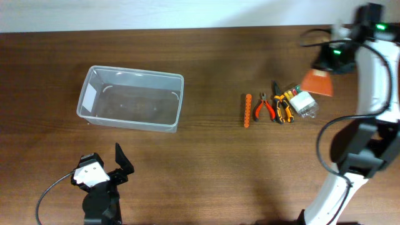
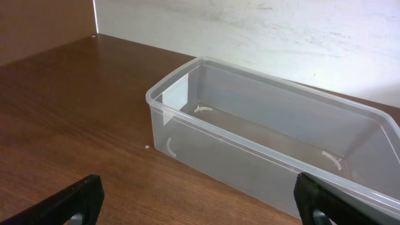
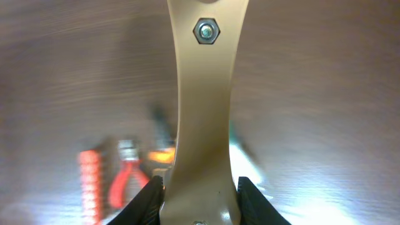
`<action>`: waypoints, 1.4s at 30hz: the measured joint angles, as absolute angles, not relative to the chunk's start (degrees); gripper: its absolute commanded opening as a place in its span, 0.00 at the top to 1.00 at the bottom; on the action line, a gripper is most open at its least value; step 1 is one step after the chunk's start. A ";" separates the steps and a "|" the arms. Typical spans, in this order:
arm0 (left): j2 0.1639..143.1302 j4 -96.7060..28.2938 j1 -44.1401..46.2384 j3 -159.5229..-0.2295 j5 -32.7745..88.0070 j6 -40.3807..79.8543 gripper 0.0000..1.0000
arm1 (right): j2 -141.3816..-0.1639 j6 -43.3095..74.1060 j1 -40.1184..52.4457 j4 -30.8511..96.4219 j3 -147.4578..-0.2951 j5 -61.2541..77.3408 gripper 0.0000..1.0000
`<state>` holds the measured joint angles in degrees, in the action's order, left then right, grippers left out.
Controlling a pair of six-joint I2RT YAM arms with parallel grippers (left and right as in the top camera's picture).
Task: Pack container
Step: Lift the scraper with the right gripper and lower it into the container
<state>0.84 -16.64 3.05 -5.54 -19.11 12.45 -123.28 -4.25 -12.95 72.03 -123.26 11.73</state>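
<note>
Overhead straight down on table (image 1: 206, 56); left wrist low, close to container (image 2: 225, 156), shared with overhead; right wrist downward.

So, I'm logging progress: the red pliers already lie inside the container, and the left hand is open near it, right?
No: the overhead view shows the container empty, and the red pliers lie on the table to its right. The left hand is open near it, as you said.

1 container (image 1: 137, 74), 1 orange strip (image 1: 247, 110), 2 pliers (image 1: 267, 107), 1 sm. clear box (image 1: 304, 103), 1 tan flat tool (image 3: 200, 94), 2 grippers (left gripper (image 2: 199, 203), right gripper (image 3: 200, 194)).
</note>
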 measured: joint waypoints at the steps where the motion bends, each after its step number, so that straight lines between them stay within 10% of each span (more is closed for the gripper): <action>1: 0.84 -16.64 3.05 -5.54 -19.11 12.45 0.01 | -123.28 -4.27 -10.76 72.23 -123.68 11.81 0.71; 20: 0.84 -16.64 3.05 -5.54 -19.11 12.45 0.01 | -123.28 -4.82 36.58 45.15 -123.52 12.82 0.72; 34: 0.84 -16.64 3.05 -5.54 -19.11 12.45 0.01 | -135.90 -16.64 41.76 43.48 -122.74 13.30 0.71; 37: 0.84 -16.64 3.05 -5.54 -19.11 12.45 0.01 | -137.47 -17.93 41.60 44.62 -122.52 13.47 0.52; 39: 0.84 -16.64 3.05 -5.54 -19.11 12.45 0.01 | -137.56 -18.22 41.60 45.63 -122.50 13.63 0.01; 42: 0.84 -16.67 3.05 -5.54 -19.11 12.45 0.01 | -137.53 -18.74 41.60 47.44 -122.50 13.65 0.01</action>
<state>0.84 -16.67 3.05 -5.54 -19.11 12.45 -137.53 -18.74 41.60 47.44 -122.50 13.65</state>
